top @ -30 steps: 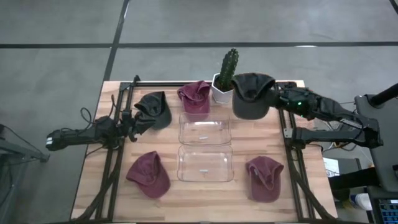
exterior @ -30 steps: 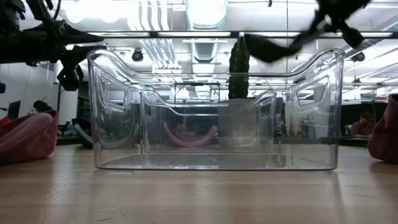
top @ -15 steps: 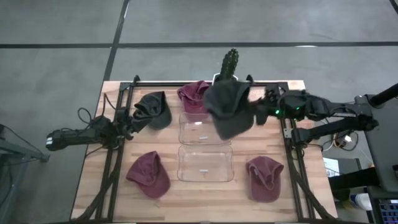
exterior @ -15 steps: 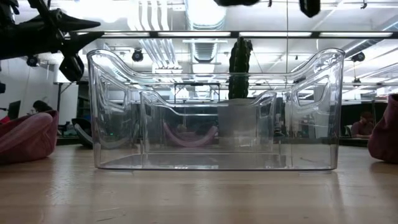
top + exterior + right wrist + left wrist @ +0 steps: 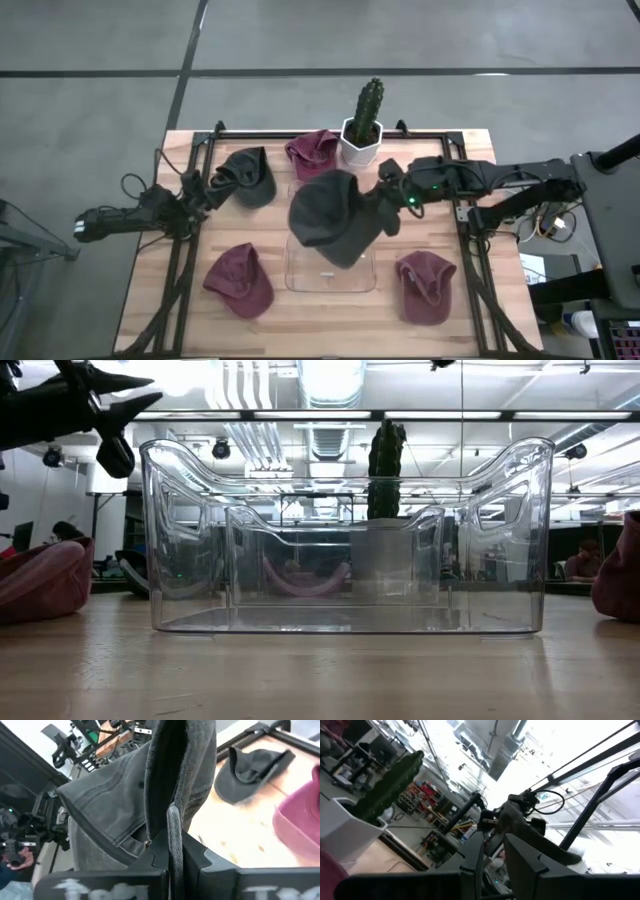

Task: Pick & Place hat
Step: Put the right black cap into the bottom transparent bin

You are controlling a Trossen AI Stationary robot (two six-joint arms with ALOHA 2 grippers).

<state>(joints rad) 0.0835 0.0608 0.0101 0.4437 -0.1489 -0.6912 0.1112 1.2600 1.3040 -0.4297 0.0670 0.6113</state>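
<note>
My right gripper (image 5: 388, 207) is shut on a dark grey hat (image 5: 333, 222) and carries it high over two clear bins; the near bin (image 5: 330, 276) shows below it, while the far one is mostly hidden. The hat fills the left and middle of the right wrist view (image 5: 125, 795). My left gripper (image 5: 207, 188) is open and hovers beside a second dark hat (image 5: 247, 176) that lies on the table's far left. In the low view its fingers (image 5: 125, 390) show at the upper left, above the bin (image 5: 345, 540). My right gripper pinches the hat's edge (image 5: 173, 822) between its two fingers; a narrow folded strip of cloth runs between them. The fingers come in about level from the table's right side. The hat is lifted clear and droops slack over the bins.
Three maroon hats lie on the table: at the far edge (image 5: 314, 152), near left (image 5: 240, 282) and near right (image 5: 425, 288). A cactus in a white pot (image 5: 363, 128) stands at the far edge, behind the bins. Black frame rails run along both sides.
My right gripper has swung the dark grey hat from beside the cactus at the far right toward the table's left and near edge, until it hangs over the bins, higher than before. My left gripper has risen a little beside the other dark hat.
</note>
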